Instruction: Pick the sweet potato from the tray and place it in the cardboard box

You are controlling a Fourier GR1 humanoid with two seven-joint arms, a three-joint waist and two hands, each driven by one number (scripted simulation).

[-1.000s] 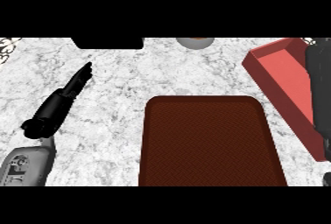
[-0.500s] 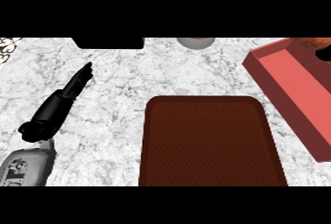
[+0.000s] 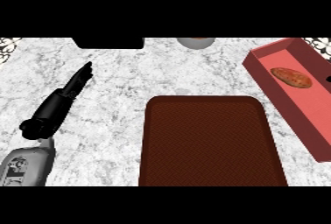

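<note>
Head view looked steeply down on a white and grey marbled counter top [image 3: 129, 83]. The robot's grey left forearm [image 3: 26, 166] came in at the lower left corner, and its black left hand [image 3: 61, 103] stretched up and to the right over the marble. The fingers lay straight and close together, tips toward the far edge; the hand was flat and extended, and it held nothing. Whether it touched the counter could not be told. Only a small black bit of the right hand showed, at the right edge.

The orange-brown oval sweet potato [image 3: 291, 77] lay inside the long reddish cardboard box [image 3: 309, 127] at the right, in the box's far half, on its floor and apart from the walls. Its long axis ran from upper left to lower right, at a slant to the box's own length.

The dark brown rectangular tray with rounded corners [image 3: 210, 140] sat in the middle, just left of the box. A black flat object [image 3: 108, 42] and a grey round object [image 3: 195, 42] showed at the far edge.
</note>
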